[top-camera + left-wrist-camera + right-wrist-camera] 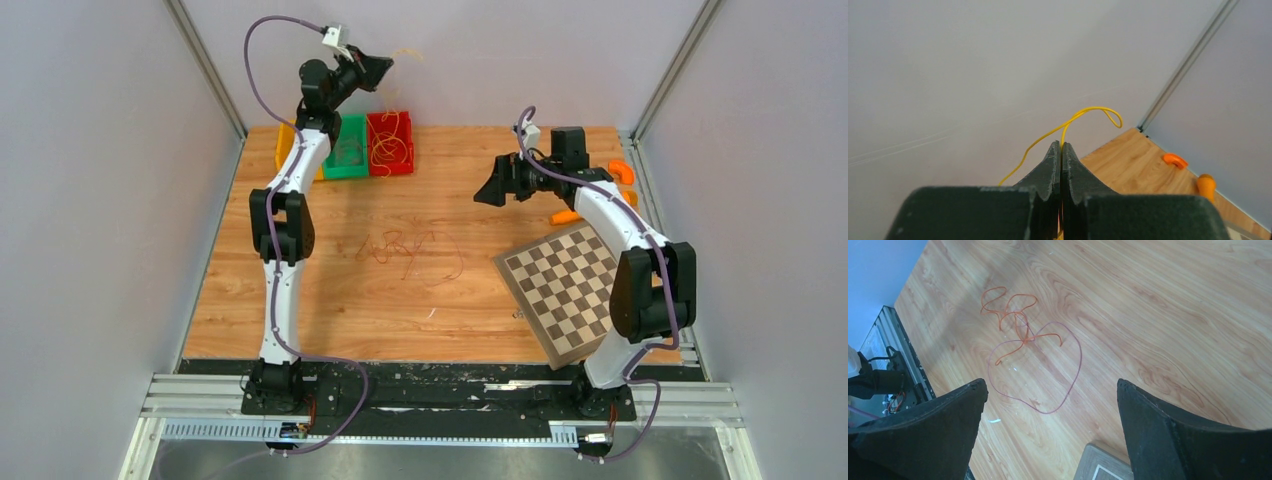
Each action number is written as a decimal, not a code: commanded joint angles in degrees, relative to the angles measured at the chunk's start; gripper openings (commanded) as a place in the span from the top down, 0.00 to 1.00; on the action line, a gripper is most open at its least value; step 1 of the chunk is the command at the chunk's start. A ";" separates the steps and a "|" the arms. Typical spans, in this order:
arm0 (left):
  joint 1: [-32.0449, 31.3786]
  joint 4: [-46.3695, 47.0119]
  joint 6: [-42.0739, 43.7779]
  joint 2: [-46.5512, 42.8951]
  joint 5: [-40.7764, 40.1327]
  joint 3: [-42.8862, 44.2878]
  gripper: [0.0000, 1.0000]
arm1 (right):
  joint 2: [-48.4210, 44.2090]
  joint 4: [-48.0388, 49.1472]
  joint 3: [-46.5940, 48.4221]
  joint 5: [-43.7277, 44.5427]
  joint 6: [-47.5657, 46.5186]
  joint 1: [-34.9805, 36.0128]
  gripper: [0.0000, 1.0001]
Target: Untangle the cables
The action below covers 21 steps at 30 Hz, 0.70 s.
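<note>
Nearest me, on the right of the table (330, 310), lies a checkerboard (565, 290), with no writing on it. Just past it, in the middle, sits the tangle (1020, 330) that remains: a curly orange cable (1008, 307) crossing a wide loop of purple cable (1075, 370).

The right pincer (1050, 390) hovers above it with its jaws spread wide and nothing between them. I'd say its best move is to come down on an outer bend of the orange cable, well away from the crossing. It should pinch that one strand only and lift slowly, so the purple loop slides off rather than rising with it.

Further back stand three bins; the red bin (369, 140) already holds thin strands. Above them the left pincer (1061, 147) is raised high and clamped tight on a yellow cable (1088, 112) that arches past its tips. It should lower before letting go, or the springy wire may bounce out.

I can read no brand or label anywhere.
</note>
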 commanded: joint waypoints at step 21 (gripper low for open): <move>1.07 6.32 8.54 2.43 -5.37 5.37 1.00 | 4.02 -3.98 7.96 -0.93 -1.69 -1.09 0.00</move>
